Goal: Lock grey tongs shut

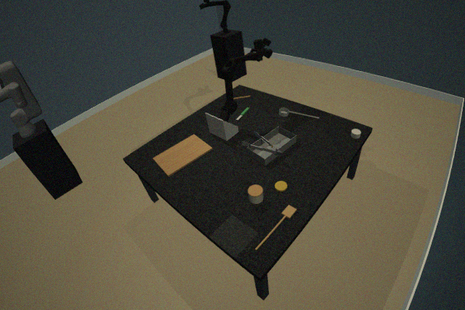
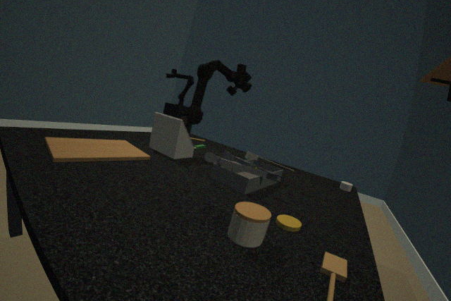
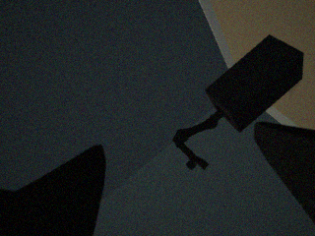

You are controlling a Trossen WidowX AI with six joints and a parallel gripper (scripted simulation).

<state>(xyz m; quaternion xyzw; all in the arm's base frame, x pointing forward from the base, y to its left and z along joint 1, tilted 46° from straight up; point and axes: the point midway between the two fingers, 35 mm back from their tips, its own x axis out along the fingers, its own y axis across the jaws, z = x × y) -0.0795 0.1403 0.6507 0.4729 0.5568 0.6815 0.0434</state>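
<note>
The tool (image 1: 269, 47) (image 2: 238, 90) (image 3: 180, 142) is spread wide, unloaded. If the tongs (image 1: 268, 147) (image 2: 232, 160) were squeezed tips-down, the lock would probably not engage.

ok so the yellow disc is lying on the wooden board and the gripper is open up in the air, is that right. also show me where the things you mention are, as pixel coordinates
Not quite: the yellow disc (image 1: 280, 185) (image 2: 288, 223) lies on the black table (image 1: 210, 186) (image 2: 163, 217), apart from the wooden board (image 1: 182, 154) (image 2: 94, 149), as the top view shows. The gripper (image 1: 269, 46) (image 2: 239, 90) (image 3: 180, 142) is indeed open in the air.
</note>
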